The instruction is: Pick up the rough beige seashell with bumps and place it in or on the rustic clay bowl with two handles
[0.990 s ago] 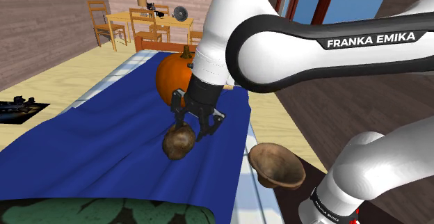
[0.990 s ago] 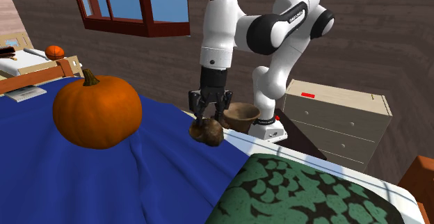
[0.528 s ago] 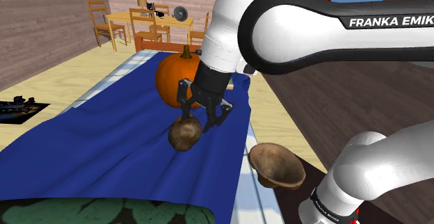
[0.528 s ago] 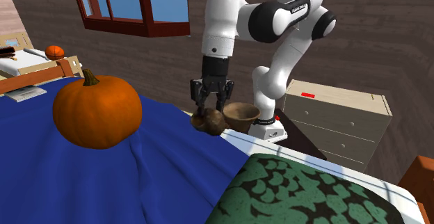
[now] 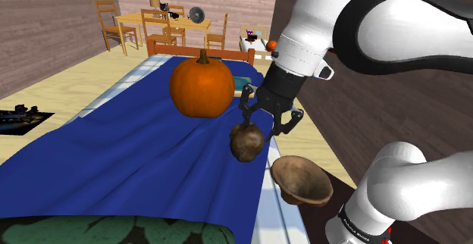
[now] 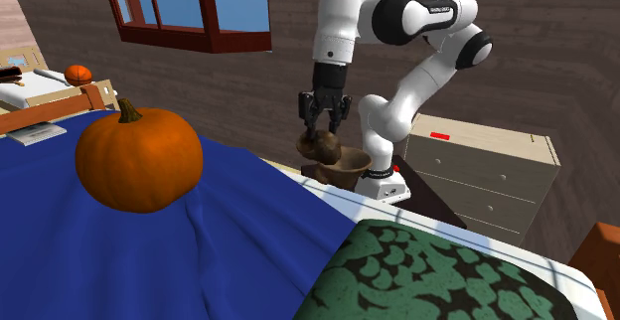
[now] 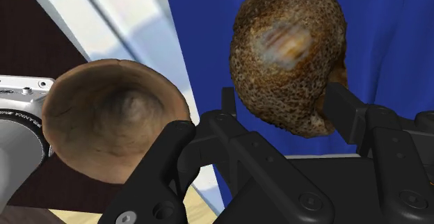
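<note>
Your seashell [image 5: 247,142], brown and bumpy, hangs clamped in the gripper [image 5: 262,126] at the shoulder view's centre. It is clear of the blue bed cover [image 5: 129,159], just upper left of the clay bowl [image 5: 303,183]. Your arm reaches down from the upper right, wrist tilted. The pumpkin [image 5: 201,87] sits farther upper left.
</note>
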Tool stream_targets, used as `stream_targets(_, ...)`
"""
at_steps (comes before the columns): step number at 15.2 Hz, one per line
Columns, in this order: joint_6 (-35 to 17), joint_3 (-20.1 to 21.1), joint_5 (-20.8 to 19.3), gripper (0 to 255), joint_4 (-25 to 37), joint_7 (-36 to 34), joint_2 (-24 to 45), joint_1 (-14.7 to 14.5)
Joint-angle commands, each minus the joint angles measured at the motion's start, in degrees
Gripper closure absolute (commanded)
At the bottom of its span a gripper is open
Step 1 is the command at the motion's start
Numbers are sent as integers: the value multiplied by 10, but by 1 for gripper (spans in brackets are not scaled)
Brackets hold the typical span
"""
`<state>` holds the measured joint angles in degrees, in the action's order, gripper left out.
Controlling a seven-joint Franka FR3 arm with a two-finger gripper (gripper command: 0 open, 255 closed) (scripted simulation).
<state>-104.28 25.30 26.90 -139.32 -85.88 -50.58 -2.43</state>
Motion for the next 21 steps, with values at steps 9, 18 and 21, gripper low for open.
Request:
stream_targets(9,142,-131,-62,255,-88,49,-201,-28)
stream_targets(18,173,-169,-89,255,-157,68,-292,-33)
stream_targets(21,160,-165,-85,255,-185,70,-308,-35)
